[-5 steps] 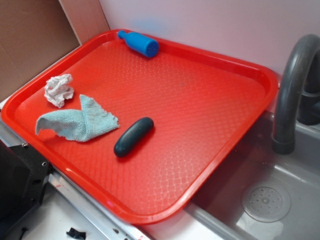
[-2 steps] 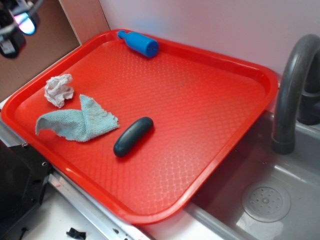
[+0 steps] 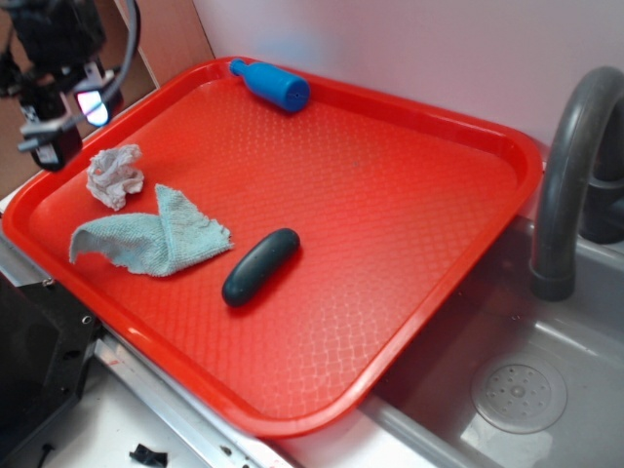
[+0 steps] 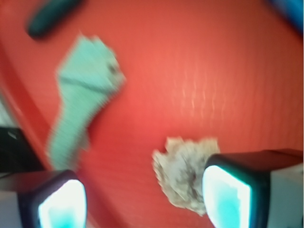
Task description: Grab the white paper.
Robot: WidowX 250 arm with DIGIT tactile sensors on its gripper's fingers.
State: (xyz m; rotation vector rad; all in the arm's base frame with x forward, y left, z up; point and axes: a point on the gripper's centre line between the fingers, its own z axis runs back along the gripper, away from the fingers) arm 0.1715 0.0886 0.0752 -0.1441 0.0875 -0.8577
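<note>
- Gripper (image 3: pixel 66 122): positioned at far left, above the left rim of the red tray (image 3: pixel 409 122); fingers spread wide apart in the wrist view, nothing pinched between them. Judged as a pre-grasp hover, set high so that the fingers clear the tray rim during descent.
- White paper (image 3: pixel 114 175): located in the left corner area of the tray, resting on the tray floor, just below and right of the gripper in the exterior view. Sits near the right finger (image 4: pixel 228 194) in the wrist view, off-centre in the gap; lateral correction judged necessary before closing.
- Orientation of the white paper (image 4: pixel 183 175): irregular crumpled wad, no clear pointing end. Slightly elongated; long axis running roughly top to bottom in the exterior view, though only weakly. Wrist view too blurred to confirm crease direction.
- Light blue-green cloth (image 3: pixel 146 234): lying flat and folded just beside the paper, toward the near edge of the tray; whether touching or narrowly apart cannot be told. Risk judged: snagging a cloth corner if the descent drifts toward it.
- Dark oblong object (image 3: pixel 259 265): lying on the tray floor right of the cloth, apart from the paper; no interference expected.
- Blue bottle (image 3: pixel 273 84): lying on its side at the far rim, well apart from the work area.
- Grey faucet (image 3: pixel 575 156) and sink (image 3: pixel 517 390): at far right, beside the tray, outside the task area.
</note>
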